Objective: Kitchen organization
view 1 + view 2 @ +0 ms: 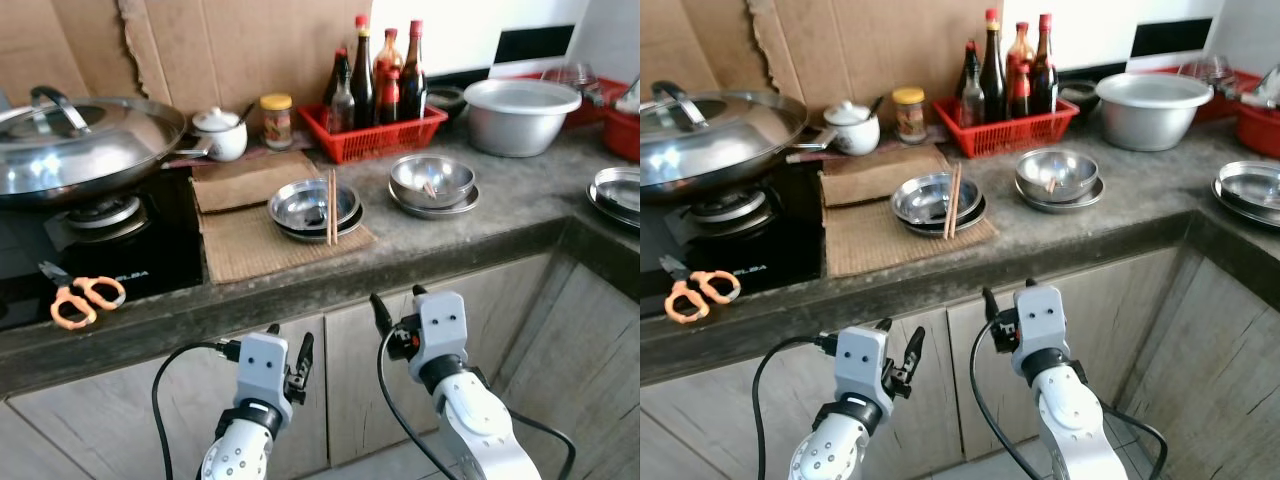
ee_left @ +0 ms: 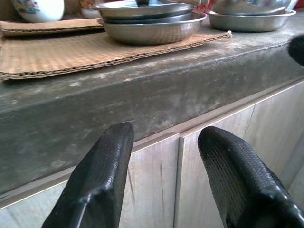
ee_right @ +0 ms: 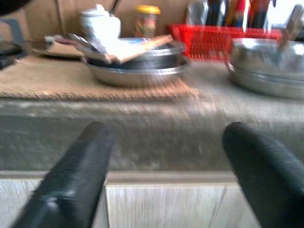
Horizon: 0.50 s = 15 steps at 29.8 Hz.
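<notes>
While both end effectors, left (image 1: 287, 350) and right (image 1: 396, 306), hang spread and empty below the bench (image 1: 470, 235), you're only approaching. Next, raise the right toward the chopsticks (image 1: 331, 206) at twelve o'clock.

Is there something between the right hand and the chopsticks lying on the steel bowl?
Only the counter edge. The right hand, open, is in front of the cabinets below that edge, so it must rise over it. Above the counter, nothing visible stands before the chopsticks on the bowl.
</notes>
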### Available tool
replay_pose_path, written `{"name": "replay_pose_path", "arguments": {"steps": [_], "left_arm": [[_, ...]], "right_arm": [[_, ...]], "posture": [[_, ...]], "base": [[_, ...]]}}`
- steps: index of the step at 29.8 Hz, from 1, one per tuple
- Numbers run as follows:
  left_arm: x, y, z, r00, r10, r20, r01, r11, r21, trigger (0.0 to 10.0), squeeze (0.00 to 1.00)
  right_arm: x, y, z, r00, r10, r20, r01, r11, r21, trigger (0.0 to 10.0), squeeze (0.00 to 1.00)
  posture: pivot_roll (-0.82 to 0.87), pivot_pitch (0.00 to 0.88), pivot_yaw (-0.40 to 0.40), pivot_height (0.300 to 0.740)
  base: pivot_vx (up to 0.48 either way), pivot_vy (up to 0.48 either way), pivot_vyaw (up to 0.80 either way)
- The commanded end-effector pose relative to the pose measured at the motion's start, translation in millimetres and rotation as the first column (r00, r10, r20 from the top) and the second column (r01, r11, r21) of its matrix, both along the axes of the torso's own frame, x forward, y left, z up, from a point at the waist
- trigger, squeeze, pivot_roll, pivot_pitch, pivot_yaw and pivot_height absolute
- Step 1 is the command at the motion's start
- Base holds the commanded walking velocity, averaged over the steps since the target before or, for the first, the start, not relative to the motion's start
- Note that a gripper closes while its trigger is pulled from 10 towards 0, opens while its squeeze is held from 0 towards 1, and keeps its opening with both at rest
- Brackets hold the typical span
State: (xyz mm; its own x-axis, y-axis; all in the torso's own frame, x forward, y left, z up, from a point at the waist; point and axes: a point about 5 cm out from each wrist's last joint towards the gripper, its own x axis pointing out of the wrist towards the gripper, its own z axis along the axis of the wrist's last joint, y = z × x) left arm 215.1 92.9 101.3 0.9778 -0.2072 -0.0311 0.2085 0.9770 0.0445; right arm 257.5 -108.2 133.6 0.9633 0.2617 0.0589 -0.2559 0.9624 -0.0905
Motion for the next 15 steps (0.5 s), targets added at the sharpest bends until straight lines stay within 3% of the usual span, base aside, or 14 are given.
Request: {"name": "replay_pose_path", "arguments": {"steps": [1,3,4,6,10,15], "left_arm": [[0.4,1.5,3,0.999,0.031,0.040,-0.031,1.000,0.005,10.0,0.00],[-0.1,3.1,7,0.996,0.037,0.078,-0.038,0.999,0.008,10.0,0.00],[-1.5,2.6,7,0.995,0.023,0.100,-0.025,0.999,0.020,10.0,0.00],[-5.0,0.9,6,0.995,0.016,0.100,-0.019,1.000,0.025,10.0,0.00],[-5.3,2.6,1,0.999,0.041,-0.004,-0.041,0.999,-0.023,10.0,0.00],[-2.0,3.3,1,0.999,0.041,-0.015,-0.042,0.999,-0.028,10.0,0.00]], "right_arm": [[3.9,2.6,5,0.999,0.019,0.050,-0.017,0.999,-0.043,10.0,1.00],[9.1,6.2,9,0.998,0.031,0.052,-0.029,0.999,-0.034,10.0,1.00],[14.7,9.7,14,0.997,0.048,0.055,-0.047,0.999,-0.028,10.0,0.00],[17.9,11.2,17,0.996,0.054,0.068,-0.052,0.998,-0.037,10.0,0.00],[27.3,15.5,23,0.993,0.086,0.084,-0.083,0.996,-0.036,10.0,0.00],[33.4,21.0,24,0.992,0.101,0.071,-0.099,0.995,-0.027,10.0,0.00]], "posture": [[0.05,0.000,-0.008,0.740],[0.05,0.000,-0.013,0.740],[0.05,0.000,-0.014,0.740],[0.05,0.000,-0.014,0.740],[0.05,0.000,-0.018,0.740],[0.05,0.000,-0.015,0.740]], "base": [[0.000,0.000,0.00],[0.000,0.000,0.00],[0.000,0.000,0.00],[0.000,0.000,0.00],[0.000,0.000,0.00],[0.000,0.000,0.00]]}}
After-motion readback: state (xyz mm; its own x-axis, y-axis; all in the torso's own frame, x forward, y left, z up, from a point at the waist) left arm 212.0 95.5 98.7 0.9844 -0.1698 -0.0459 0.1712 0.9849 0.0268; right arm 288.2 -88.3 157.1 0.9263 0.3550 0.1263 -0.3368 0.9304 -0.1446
